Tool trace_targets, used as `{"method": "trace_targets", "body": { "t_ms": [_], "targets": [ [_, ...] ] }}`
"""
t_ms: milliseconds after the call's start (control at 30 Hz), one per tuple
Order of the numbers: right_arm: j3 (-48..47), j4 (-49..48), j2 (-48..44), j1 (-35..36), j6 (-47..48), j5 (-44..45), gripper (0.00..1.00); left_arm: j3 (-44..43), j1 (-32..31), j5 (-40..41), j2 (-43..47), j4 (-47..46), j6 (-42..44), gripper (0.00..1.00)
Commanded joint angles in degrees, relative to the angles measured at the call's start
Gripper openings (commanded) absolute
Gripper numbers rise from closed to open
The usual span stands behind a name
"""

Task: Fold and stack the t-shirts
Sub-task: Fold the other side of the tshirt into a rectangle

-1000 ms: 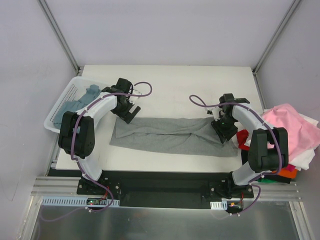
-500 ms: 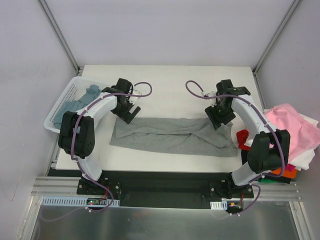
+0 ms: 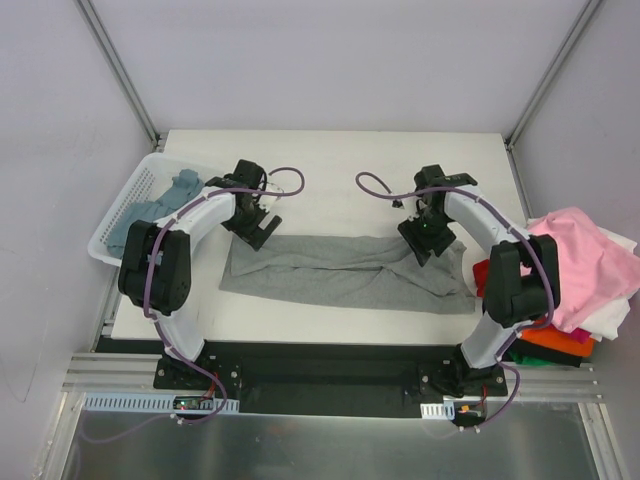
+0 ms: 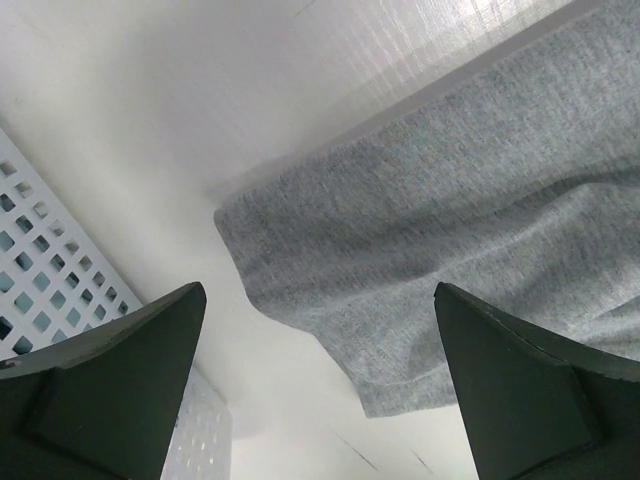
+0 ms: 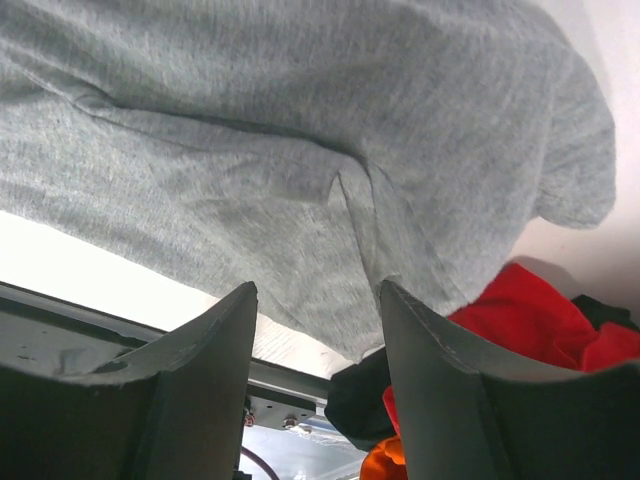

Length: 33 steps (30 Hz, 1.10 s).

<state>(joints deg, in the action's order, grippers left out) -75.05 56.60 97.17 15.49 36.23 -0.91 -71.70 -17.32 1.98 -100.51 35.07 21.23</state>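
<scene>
Grey heather cloth t-shirt (image 3: 340, 270) lay as a long band in the top view, left gripper (image 3: 252, 228) over its far-left corner, right gripper (image 3: 422, 243) over its far-right edge. Left wrist view: jaws stood wide apart, empty; closing off the corner would miss. Right wrist view: jaws stood apart, empty; a stray pinch could snag the crumpled red garment (image 5: 520, 310) beside the shirt.

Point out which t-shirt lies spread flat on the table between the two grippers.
The grey t-shirt, spread out mid-table. The blue-teal one is bunched in the basket; the pink one is heaped with others at the right edge.
</scene>
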Motion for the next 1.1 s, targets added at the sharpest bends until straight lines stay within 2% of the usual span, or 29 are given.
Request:
{"method": "trace_targets", "body": {
  "t_ms": [0, 400, 667, 767, 800, 867, 900, 967, 1067],
  "targets": [
    [-2.9, -0.5, 2.3, 0.3, 1.2, -2.3, 0.55, 0.0, -0.4, -0.9, -0.7, 0.0, -1.3, 0.99],
    [-8.4, -0.6, 10.1, 0.9, 3.1, -3.8, 0.54, 0.2, -0.3, -0.2, -1.7, -0.3, -1.6, 0.99],
    [-7.8, -0.5, 10.9, 2.6, 3.2, -4.9, 0.49, 0.2, -0.3, 0.3, -2.1, -0.3, -1.6, 0.99],
    [-6.7, -0.6, 10.5, 3.2, 3.5, -4.6, 0.39, 0.2, -0.3, 0.3, -2.1, -0.3, -1.6, 0.99],
    [-6.1, -0.6, 10.4, 3.2, 3.5, -4.6, 0.31, 0.2, -0.3, 0.1, -2.2, -0.4, -1.6, 0.99],
    [-5.5, -0.7, 10.2, 3.4, 3.5, -4.7, 0.23, 0.2, -0.3, 0.1, -2.3, -0.4, -1.8, 0.99],
    [-4.9, -0.6, 10.2, 3.6, 3.5, -4.6, 0.12, 0.2, -0.3, 0.1, -2.3, -0.3, -1.8, 0.99],
    [-4.1, -0.8, 9.4, 3.8, 3.5, -4.7, 0.01, 0.2, -0.3, 0.2, -2.2, -0.4, -1.9, 0.99],
    [-2.2, -0.4, 7.3, 4.3, 3.8, -4.8, 0.01, 0.6, -0.3, 0.3, -2.0, -0.4, -1.7, 0.99]
  ]
}}
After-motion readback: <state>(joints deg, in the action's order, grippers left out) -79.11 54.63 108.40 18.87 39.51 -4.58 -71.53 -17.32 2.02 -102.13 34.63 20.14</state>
